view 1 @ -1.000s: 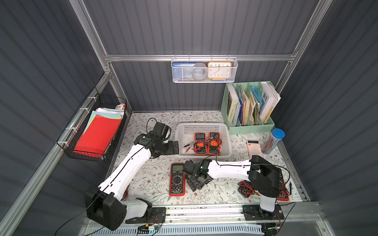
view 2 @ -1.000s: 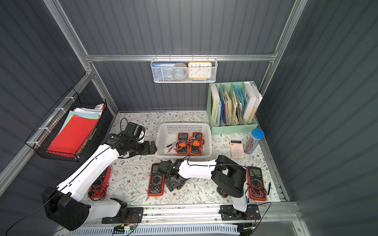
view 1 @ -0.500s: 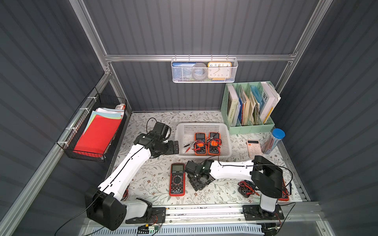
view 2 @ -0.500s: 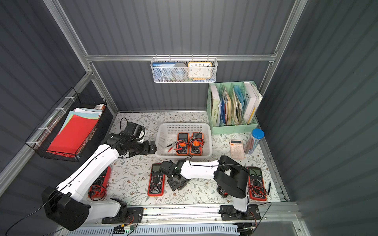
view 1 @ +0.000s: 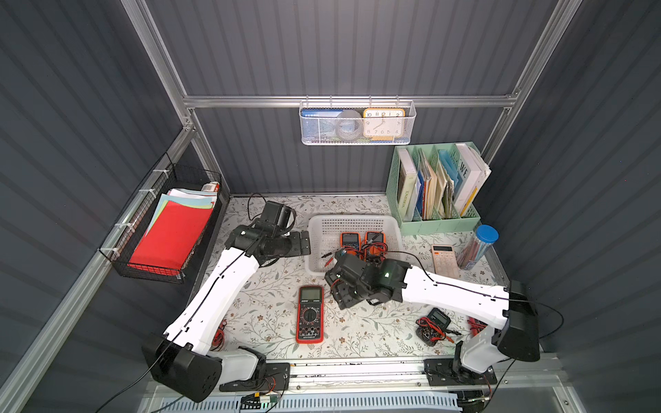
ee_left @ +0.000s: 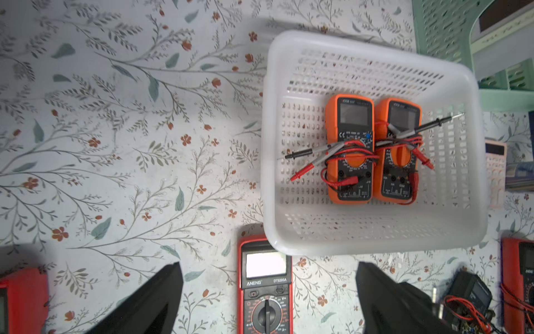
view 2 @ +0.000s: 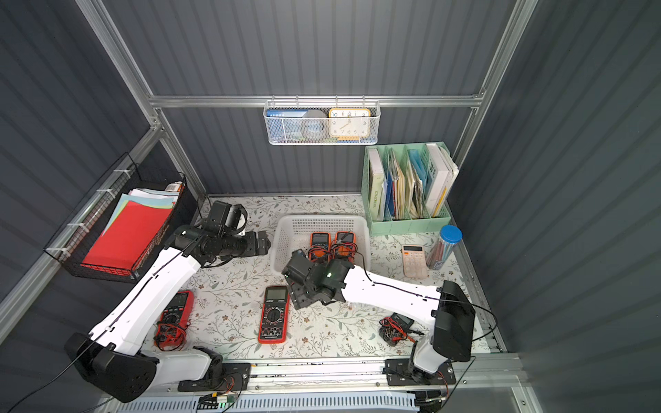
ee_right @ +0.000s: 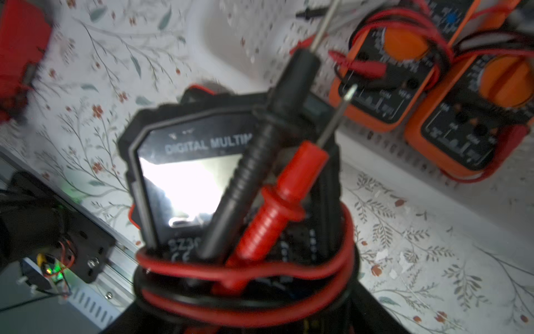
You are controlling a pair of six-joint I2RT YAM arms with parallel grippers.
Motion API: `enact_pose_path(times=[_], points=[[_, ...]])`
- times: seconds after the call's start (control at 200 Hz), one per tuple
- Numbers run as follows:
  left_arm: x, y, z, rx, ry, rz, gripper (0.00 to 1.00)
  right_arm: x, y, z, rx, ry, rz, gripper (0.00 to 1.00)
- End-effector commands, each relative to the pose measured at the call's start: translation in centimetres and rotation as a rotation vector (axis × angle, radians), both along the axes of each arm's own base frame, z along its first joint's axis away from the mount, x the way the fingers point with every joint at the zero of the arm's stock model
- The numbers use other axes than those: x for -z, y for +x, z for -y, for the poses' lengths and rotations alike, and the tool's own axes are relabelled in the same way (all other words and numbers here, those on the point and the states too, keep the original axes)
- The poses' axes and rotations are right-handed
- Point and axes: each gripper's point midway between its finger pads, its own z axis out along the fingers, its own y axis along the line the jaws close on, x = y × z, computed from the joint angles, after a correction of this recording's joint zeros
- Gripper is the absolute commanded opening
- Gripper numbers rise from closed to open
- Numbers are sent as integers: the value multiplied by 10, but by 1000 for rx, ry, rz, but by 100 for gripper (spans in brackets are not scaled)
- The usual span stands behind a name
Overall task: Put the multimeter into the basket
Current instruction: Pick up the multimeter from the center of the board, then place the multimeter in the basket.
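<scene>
**Loose probes may snag**

The right gripper (view 1: 343,291) clamps the black multimeter (ee_right: 185,179), aloft just beside the near rim of the basket (view 1: 352,219). Its probes (ee_right: 260,162) jut from red lead loops and could catch the wall or the orange meters (ee_left: 354,115) inside. The left gripper (view 1: 304,243) hangs open beside the basket.

Your black left gripper (view 1: 303,243), wrist turned toward 3 o'clock, has its jaws spread wide. Your black right gripper (view 1: 341,293), arm stretched toward 9 o'clock, clamps a black digital multimeter (ee_right: 179,179).

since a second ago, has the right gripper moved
Yes. The right gripper has shifted away from the red multimeter toward the basket, reaching its near rim, jaws shut on the black multimeter.
</scene>
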Motion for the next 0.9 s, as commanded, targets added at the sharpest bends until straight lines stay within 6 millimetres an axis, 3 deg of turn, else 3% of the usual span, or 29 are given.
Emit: enact_pose_path(times=[0.0,0.165,0.345,0.615,0.896], points=[[-6,6,-12,-46,66,1,99,-33,37,-3,113,86,62,56],[-6,17,-16,-73,65,-5,99,-52,86,-9,233,136,113,56],[-5,22,-23,-126,61,-5,99,-43,130,-15,350,126,126,57],[-2,27,-23,-178,18,9,99,-3,179,-32,472,145,64,58],[4,27,-19,-167,6,-1,99,50,198,-50,528,154,-61,59]])
